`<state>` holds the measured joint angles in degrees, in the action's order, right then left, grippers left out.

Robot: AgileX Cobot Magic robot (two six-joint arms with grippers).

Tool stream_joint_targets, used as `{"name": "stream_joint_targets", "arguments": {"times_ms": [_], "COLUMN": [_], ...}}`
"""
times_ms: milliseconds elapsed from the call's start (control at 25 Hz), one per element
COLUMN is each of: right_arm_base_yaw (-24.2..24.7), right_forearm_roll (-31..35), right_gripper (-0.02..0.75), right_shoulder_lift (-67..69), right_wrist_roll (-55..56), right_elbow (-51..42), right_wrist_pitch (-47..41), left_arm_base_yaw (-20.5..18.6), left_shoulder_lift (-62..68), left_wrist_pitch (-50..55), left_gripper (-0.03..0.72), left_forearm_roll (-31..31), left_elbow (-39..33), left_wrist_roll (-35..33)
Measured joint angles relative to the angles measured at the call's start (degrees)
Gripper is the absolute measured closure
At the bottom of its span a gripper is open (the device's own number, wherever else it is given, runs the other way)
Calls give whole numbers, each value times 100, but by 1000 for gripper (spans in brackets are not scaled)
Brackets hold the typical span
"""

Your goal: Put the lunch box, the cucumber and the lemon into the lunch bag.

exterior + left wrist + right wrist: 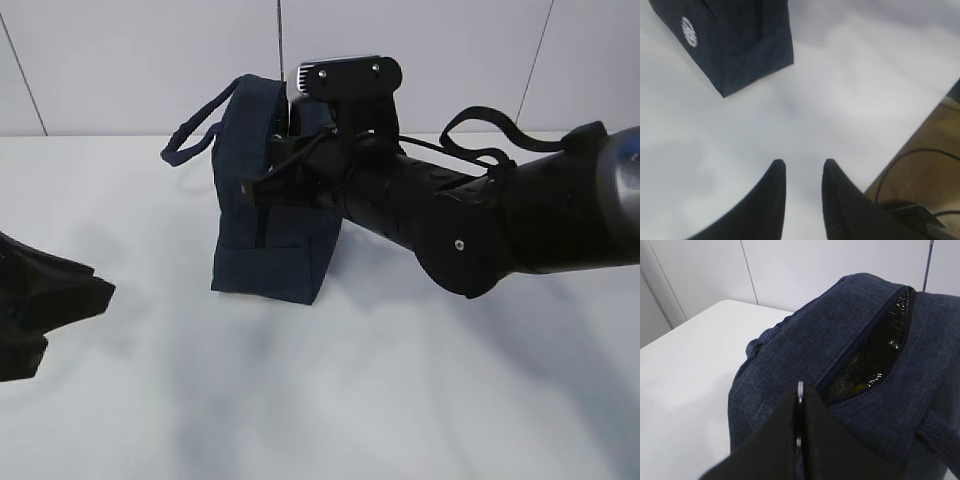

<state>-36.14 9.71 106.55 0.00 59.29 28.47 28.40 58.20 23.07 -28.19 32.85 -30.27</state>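
Clenching my R pincer (800, 392) right at the top of the bag (830, 340), tips pressed flat together w/ a thin silver sliver nipped between them, which looks like the zip's pull (800, 386). The bag sits directly under and ahead of these tips, upright on the white table (840, 100), leaning a bit. Its zip slot (875, 355) starts just past my tips and runs away to the upper right, gaping open; dark shiny lining (892, 315) shows inside. Low in the gap, close to my tips, there's a yellow speck (860, 386), too small to tell what it is. One handle (190, 140) loops off the far side of the bag, away from my R arm; another lies to the lower right of the tips. My L pincer (802, 167) is partly shut: fingers (772, 190) apart, only bare tabletop between them, nothing touched. From it the bag stands well ahead and off to the left, a lower corner toward me, the round white logo (689, 31) on the left face. The table edge runs to the right of the L fingers, w/ a black cable (900, 165) on brown floor beyond.
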Motion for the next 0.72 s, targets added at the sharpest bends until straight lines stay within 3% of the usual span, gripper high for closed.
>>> {"name": "stream_joint_targets", "arguments": {"times_ms": [320, 480, 720], "right_arm_base_yaw": [0, 0, 0], "right_forearm_roll": [13, 13, 13], "right_gripper": [738, 738, 738], "right_shoulder_lift": [0, 0, 0], "right_wrist_roll": [0, 0, 0], "right_elbow": [0, 0, 0], "right_wrist_pitch": [-76, -137, -148], "left_arm_base_yaw": [38, 311, 593], "left_shoulder_lift": [947, 1750, 2644], "left_wrist_pitch": [-1788, -2544, -3195], "left_gripper": [486, 412, 398], "left_forearm_roll": [-21, -54, 114], "left_elbow": [-67, -67, 102], "left_wrist_roll": [0, 0, 0]}}
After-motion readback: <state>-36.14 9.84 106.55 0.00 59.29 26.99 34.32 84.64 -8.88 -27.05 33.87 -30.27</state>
